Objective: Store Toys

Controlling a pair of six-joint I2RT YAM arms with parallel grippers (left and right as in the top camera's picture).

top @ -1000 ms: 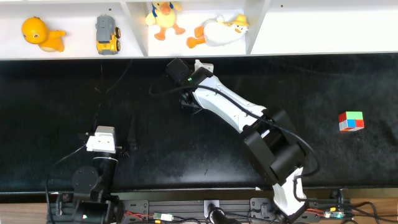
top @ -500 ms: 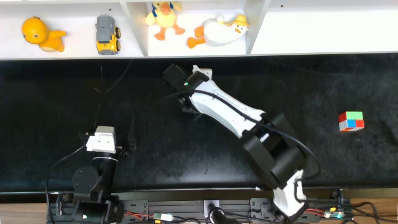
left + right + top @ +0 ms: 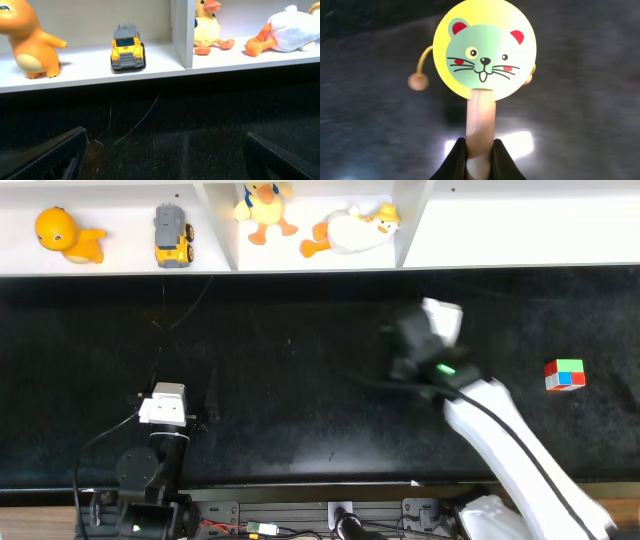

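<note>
My right gripper (image 3: 480,156) is shut on the wooden handle (image 3: 480,117) of a rattle drum (image 3: 485,54), a yellow disc with a green cat face and a bead on a string at each side. It hangs above the black mat. In the top view the right gripper (image 3: 408,348) is right of the middle, blurred. My left gripper (image 3: 165,152) stands open near the front left, facing the shelf, with nothing between its fingers. A coloured cube (image 3: 564,375) lies on the mat at the far right.
A white shelf (image 3: 500,235) runs along the back. It holds an orange figure (image 3: 68,234), a yellow truck (image 3: 172,235), a yellow duck plush (image 3: 265,210) and a white duck plush (image 3: 355,230). Cables lie on the mat at left.
The right arm has swung from just below the shelf's middle over to the right and back toward the mat's middle. The left arm has not moved.
</note>
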